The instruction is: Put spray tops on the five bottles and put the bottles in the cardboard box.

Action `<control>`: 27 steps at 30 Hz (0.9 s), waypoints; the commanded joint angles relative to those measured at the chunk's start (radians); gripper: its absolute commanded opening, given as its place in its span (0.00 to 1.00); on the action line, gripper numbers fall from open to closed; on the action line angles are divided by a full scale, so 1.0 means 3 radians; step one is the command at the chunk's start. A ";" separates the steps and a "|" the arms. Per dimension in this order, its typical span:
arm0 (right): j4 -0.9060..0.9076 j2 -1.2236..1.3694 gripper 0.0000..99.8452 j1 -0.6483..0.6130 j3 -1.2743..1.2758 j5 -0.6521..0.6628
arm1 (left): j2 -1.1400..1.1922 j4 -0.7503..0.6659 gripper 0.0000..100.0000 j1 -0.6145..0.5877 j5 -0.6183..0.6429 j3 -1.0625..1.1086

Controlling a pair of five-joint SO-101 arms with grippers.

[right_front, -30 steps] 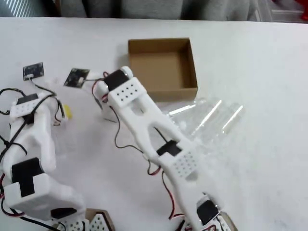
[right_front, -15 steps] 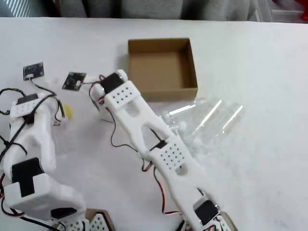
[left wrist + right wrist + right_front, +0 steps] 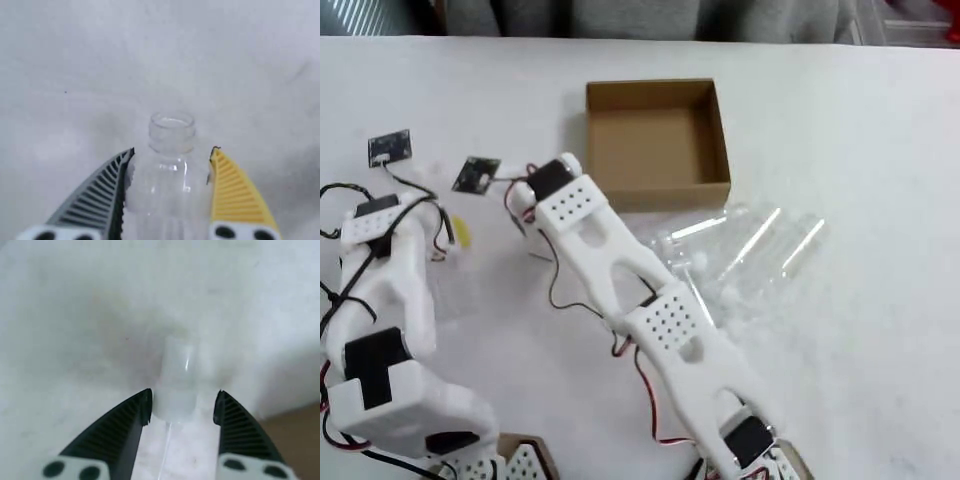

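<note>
A clear bottle (image 3: 170, 175) with an open, bare neck stands between the grey and yellow fingers of my left gripper (image 3: 172, 150), which is shut on its shoulders. My right gripper (image 3: 182, 392) is open around a white spray top (image 3: 179, 382) with a thin tube hanging below it, over the white table. In the high view the right arm (image 3: 570, 200) stretches diagonally to a spot left of the cardboard box (image 3: 655, 135), near the left arm (image 3: 380, 260). Several clear bottles (image 3: 750, 250) lie in a loose heap in front of the box's right part.
The box is open, and its brown corner (image 3: 300, 425) shows beside my right gripper. Two small black boards (image 3: 388, 147) (image 3: 477, 174) on cables lie at the table's left. Loose wires trail along both arms.
The right arm has swung left and slightly toward the front, away from the box and closer to the left arm. The left arm has stayed where it was.
</note>
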 commanded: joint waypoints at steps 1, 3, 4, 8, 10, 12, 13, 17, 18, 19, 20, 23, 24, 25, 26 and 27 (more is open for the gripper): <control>-0.0100 -0.0043 0.19 -0.0028 -0.0143 -0.0020 | -0.0003 -0.0102 0.10 0.0008 0.0020 -0.0056; -0.0115 0.0003 0.18 -0.0023 -0.0143 -0.0020 | -0.0003 -0.0102 0.10 0.0008 0.0020 -0.0056; -0.0115 0.0033 0.18 -0.0023 -0.0143 -0.0020 | -0.0003 -0.0102 0.10 0.0008 0.0020 -0.0056; -0.0120 0.0100 0.18 -0.0013 -0.0143 -0.0020 | -0.0003 -0.0102 0.10 0.0008 0.0015 -0.0056; -0.0187 0.0120 0.18 -0.0013 -0.0143 -0.0020 | -0.0003 -0.0102 0.10 0.0008 0.0015 -0.0056; -0.0248 0.0136 0.18 -0.0003 -0.0143 -0.0020 | -0.0003 -0.0102 0.10 0.0008 0.0015 -0.0056; -0.0258 0.0146 0.17 0.0013 -0.0143 -0.0020 | -0.0003 -0.0102 0.10 0.0008 0.0015 -0.0056; -0.0325 0.0146 0.02 0.0054 -0.0143 -0.0046 | -0.0003 -0.0102 0.10 0.0008 0.0015 -0.0056; -0.0325 0.0136 0.01 0.0064 -0.0143 -0.0046 | -0.0003 -0.0102 0.10 0.0008 0.0015 -0.0056; -0.0304 0.0130 0.03 0.0069 -0.0143 -0.0046 | -0.0003 -0.0102 0.10 0.0008 0.0015 -0.0056; -0.0289 0.0125 0.04 0.0090 -0.0143 -0.0046 | -0.0003 -0.0102 0.10 0.0008 0.0015 -0.0056; -0.0151 0.0013 0.02 0.0115 -0.0148 -0.0046 | -0.0003 -0.0102 0.10 0.0013 0.0015 -0.0056; -0.0079 -0.0049 0.02 0.0120 -0.0148 -0.0051 | -0.0003 -0.0102 0.10 0.0013 0.0015 -0.0056; 0.0008 -0.0115 0.02 0.0120 -0.0148 -0.0051 | -0.0003 -0.0102 0.10 0.0013 0.0015 -0.0056; 0.0100 -0.0197 0.02 0.0120 -0.0148 -0.0051 | -0.0003 -0.0102 0.10 0.0013 0.0015 -0.0056; 0.0202 -0.0263 0.02 0.0120 -0.0148 -0.0082 | -0.0003 -0.0102 0.10 0.0023 0.0015 -0.0056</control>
